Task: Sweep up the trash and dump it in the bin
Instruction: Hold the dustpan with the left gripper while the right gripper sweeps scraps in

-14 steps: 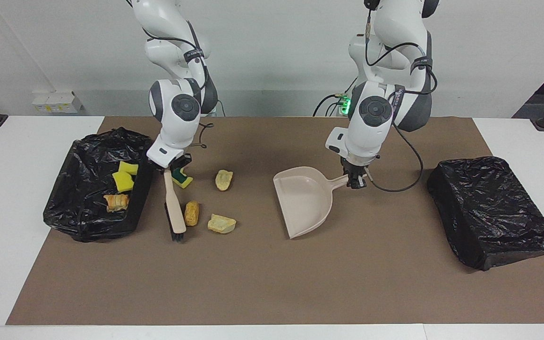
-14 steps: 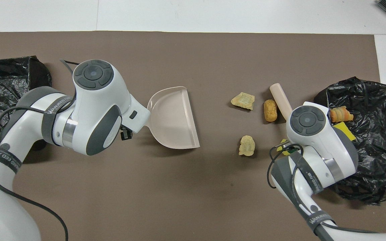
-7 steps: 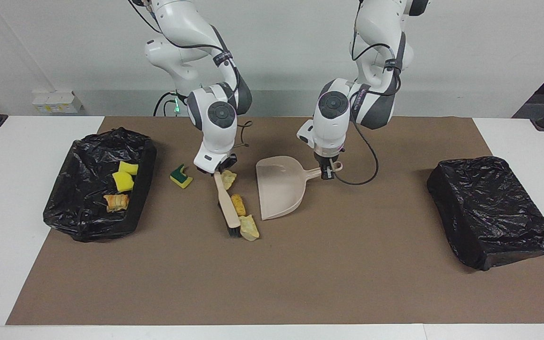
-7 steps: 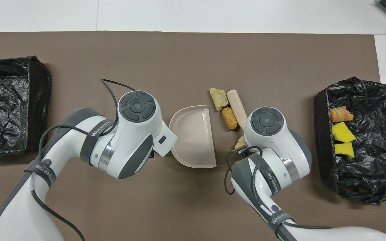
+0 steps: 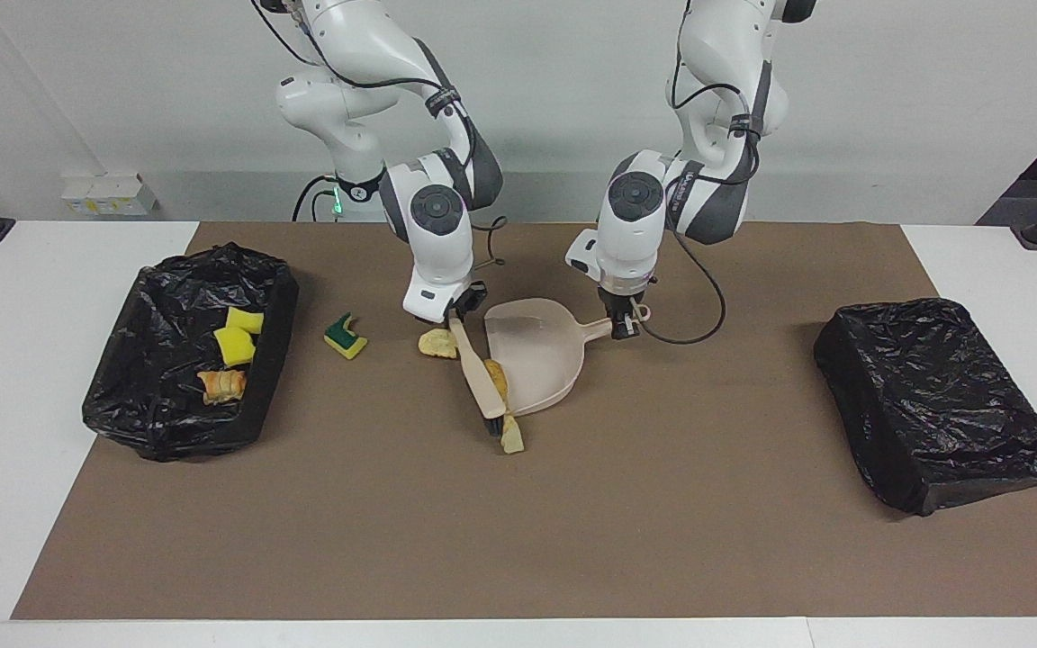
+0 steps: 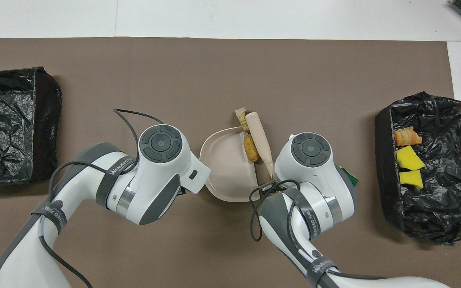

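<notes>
A: Facing view: the right pincer (image 5: 457, 318) clenches the brush (image 5: 477, 376); the left pincer (image 5: 624, 326) grips the dustpan (image 5: 536, 358) handle.
B: And the trash?
A: One bread chunk (image 5: 496, 376) sits at the dustpan's mouth, another (image 5: 511, 436) lies just outside.

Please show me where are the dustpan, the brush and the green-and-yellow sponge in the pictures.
dustpan (image 5: 536, 355): facing view, bare floor of the pan.
brush (image 6: 257, 134): overhead view, middle of the beige back.
green-and-yellow sponge (image 5: 345, 337): facing view, green top, on the mat near the open bin.
</notes>
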